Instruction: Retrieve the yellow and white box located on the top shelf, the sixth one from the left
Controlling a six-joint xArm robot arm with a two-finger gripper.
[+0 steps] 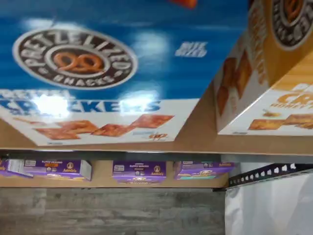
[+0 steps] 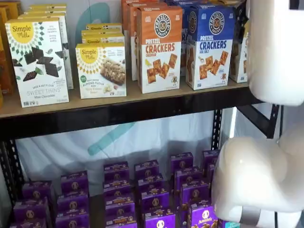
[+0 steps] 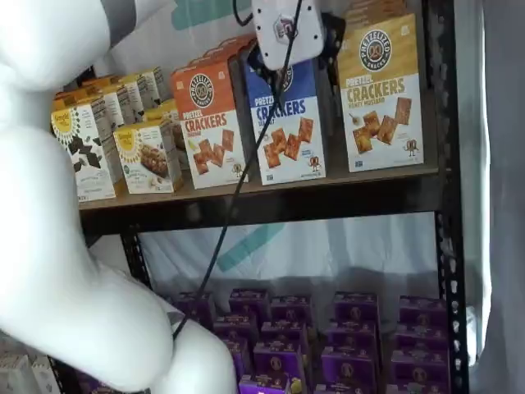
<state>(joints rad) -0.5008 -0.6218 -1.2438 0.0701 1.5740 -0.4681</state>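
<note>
The yellow and white box [image 3: 381, 90] stands upright at the right end of the top shelf [image 3: 271, 195], yellow above and white below with pictured brown crackers. It also shows in the wrist view [image 1: 274, 63], close by. In a shelf view my arm hides nearly all of it. My gripper [image 3: 287, 37] hangs in front of the box row, over the blue box and just left of the yellow and white box. Only its white body and dark side parts show, so I cannot tell whether the fingers are open. It holds nothing that I can see.
A blue "Pretzel Crackers" box [image 3: 287, 131] stands left of the target, then an orange cheddar box [image 3: 212, 123] and Simple Mills boxes [image 2: 38, 61]. Purple Annie's boxes [image 2: 142, 190] fill the lower shelf. A black rack upright [image 3: 443, 205] stands right of the target. My white arm [image 2: 266, 166] blocks the right side.
</note>
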